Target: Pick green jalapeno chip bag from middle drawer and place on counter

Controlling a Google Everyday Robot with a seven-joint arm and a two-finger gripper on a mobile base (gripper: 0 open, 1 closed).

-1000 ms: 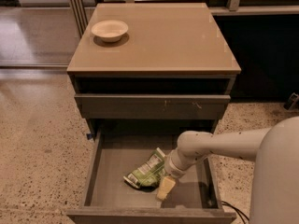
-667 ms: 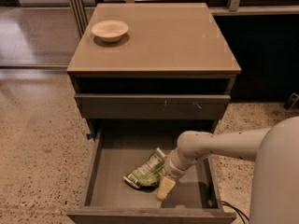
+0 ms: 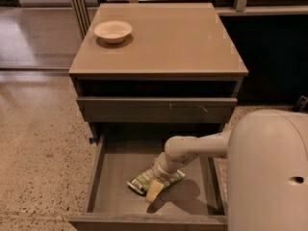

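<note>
The green jalapeno chip bag (image 3: 140, 182) lies flat on the floor of the open middle drawer (image 3: 115, 167), near its front centre. My gripper (image 3: 155, 189) reaches down into the drawer from the right and rests on top of the bag, covering its middle. The bag's ends stick out to the left and right of it. The tan counter (image 3: 173, 37) tops the cabinet above the drawer.
A white bowl (image 3: 112, 31) sits at the counter's back left corner. A shut grey drawer front (image 3: 156, 109) with small scratches is above the open drawer. My white arm and body (image 3: 269, 172) fill the lower right. Speckled floor lies to the left.
My gripper and wrist have shifted a little to the left over the bag. The bag now looks flatter and more stretched out beneath it.
</note>
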